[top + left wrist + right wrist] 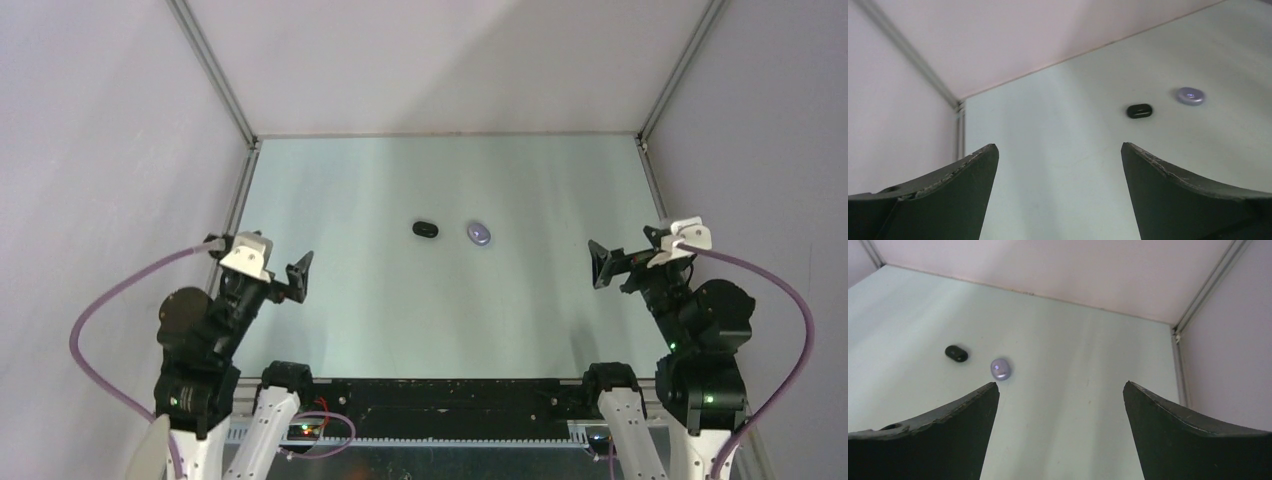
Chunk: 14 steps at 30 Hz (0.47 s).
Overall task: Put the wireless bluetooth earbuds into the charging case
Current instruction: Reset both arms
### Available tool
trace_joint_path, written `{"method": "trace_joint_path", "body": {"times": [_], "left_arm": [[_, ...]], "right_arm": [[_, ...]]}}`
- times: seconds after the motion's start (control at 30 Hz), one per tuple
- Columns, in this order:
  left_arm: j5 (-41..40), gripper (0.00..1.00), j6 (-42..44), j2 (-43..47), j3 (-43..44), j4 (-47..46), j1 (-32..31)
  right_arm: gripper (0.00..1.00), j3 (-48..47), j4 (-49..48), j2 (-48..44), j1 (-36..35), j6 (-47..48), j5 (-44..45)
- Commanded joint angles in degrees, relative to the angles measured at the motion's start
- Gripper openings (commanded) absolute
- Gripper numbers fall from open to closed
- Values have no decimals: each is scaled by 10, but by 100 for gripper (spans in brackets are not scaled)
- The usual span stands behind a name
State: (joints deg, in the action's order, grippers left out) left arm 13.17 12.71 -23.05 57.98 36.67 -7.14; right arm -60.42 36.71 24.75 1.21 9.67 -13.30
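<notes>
Black oval charging case (pixel 425 229), pale purple oval charging case (pixel 479 234): mid-frame on pale green tabletop (pixel 400 320), apparently shut. Left tool (pixel 300 272), right tool (pixel 600 265): jaws apart, empty, moving at frame sides, likely to keep clear of cases.

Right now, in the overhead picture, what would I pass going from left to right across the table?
Left tool, open → small black oval item → pale purple rounded item → right tool, open.
</notes>
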Motion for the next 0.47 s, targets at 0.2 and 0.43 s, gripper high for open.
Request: {"method": "trace_joint_path", "body": {"times": [0.2,0.43], "left_arm": [[-227,99,-51,129,-110,14,13],[-236,99,-69,132,-152,-5,16]], "right_arm": [[99,125,-22,-56,-10,-20,10],[99,138,-36,-69,-43,-21,58]]}}
